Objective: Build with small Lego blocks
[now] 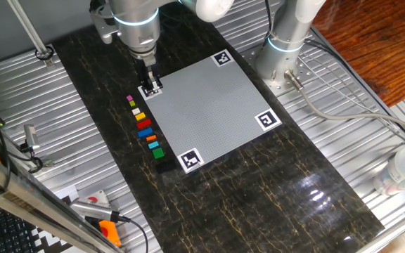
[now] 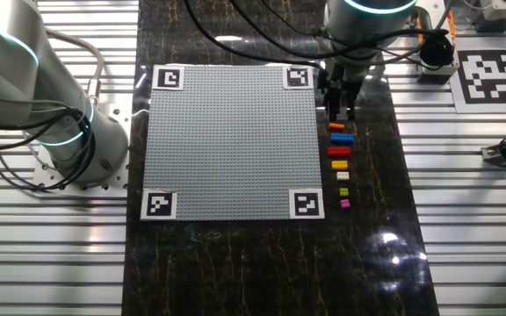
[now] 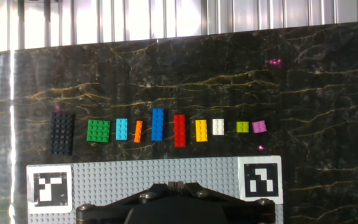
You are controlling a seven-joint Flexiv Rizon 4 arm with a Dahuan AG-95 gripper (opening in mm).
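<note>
The small Lego blocks lie in one row on the dark mat beside the grey studded plate (image 3: 166,167). In the hand view they run from left to right: black (image 3: 62,133), green (image 3: 98,130), light blue (image 3: 122,129), orange (image 3: 138,131), blue (image 3: 158,124), red (image 3: 179,130), yellow (image 3: 201,130), white (image 3: 219,127), olive (image 3: 242,127), pink (image 3: 259,126). My gripper (image 3: 178,185) hovers over the plate's edge next to the row, its jaws together with nothing seen between them. It also shows in one fixed view (image 1: 151,87) and in the other fixed view (image 2: 341,112), where it hides the row's far end.
The plate (image 1: 209,112) has black-and-white tags at its corners (image 1: 190,159). My own arm's base (image 1: 283,49) stands behind the plate. Ribbed metal panels flank the mat, with tools (image 1: 97,214) at the front left and a tag board (image 2: 490,75) to the side.
</note>
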